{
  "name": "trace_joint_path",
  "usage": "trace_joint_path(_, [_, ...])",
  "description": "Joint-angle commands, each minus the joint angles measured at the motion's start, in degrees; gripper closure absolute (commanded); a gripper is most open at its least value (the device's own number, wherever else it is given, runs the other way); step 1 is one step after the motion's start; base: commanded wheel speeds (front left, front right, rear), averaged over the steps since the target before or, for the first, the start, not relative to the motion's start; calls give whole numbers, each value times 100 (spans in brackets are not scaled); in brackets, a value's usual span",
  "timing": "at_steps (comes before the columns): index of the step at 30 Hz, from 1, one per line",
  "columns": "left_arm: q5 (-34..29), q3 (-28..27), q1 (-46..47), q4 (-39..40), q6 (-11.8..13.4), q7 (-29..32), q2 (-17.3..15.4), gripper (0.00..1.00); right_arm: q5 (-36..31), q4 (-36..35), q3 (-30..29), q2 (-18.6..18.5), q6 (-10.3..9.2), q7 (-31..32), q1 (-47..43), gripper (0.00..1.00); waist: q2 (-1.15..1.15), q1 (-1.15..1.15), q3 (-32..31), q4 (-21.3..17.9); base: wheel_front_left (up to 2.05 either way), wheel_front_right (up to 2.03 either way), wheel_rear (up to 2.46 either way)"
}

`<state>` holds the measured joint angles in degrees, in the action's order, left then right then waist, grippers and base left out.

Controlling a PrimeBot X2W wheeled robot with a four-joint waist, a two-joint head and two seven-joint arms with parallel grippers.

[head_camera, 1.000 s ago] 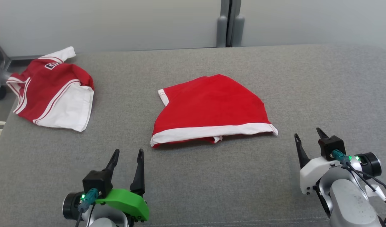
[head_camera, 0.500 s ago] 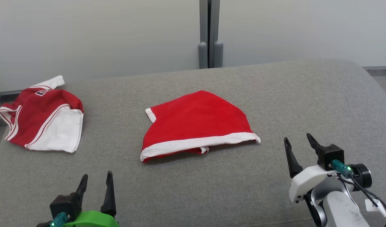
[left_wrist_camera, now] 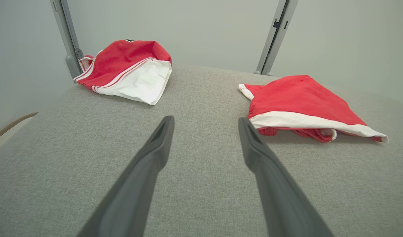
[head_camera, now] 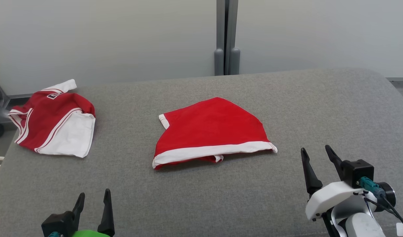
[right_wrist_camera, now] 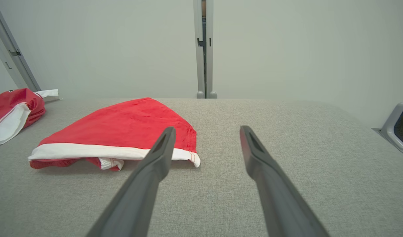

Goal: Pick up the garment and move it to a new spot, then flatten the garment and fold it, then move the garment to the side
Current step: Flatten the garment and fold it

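We've got the red garment (head_camera: 213, 131) lying in the middle of the grey padded table (head_camera: 319, 108), white band along its near edge, nothing touching it. Our left gripper (head_camera: 94, 193) sits well off the garment's near-left corner and our right gripper (head_camera: 315, 148) is near its near-right corner, both clear of it with fingers spread wide and holding nothing. Way off to the garment's left there's a second red-and-white garment (head_camera: 53, 121) bunched up by the table's edge.

Pale grey wall panels (head_camera: 106, 39) meet at a grey post (head_camera: 226, 36) behind a grey fabric surface (head_camera: 221, 197), possibly a padded table.
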<state>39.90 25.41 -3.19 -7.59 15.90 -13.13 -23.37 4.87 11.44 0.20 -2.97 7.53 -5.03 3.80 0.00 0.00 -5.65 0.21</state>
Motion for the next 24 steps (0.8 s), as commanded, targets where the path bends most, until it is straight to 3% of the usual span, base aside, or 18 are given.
trace_joint_path(1, [46, -16, -85, 25, 27, 8, -43, 0, 52, -32, -13, -3, -8, 24, -73, 0, 0, 0, -9, 15, 0, 0, 0])
trace_joint_path(24, [151, 46, 63, 184, -2, 46, 45, 0, 259, -233, 73, 6, -8, 146, -153, 0, 0, 0, 40, 48, 0, 0, 0])
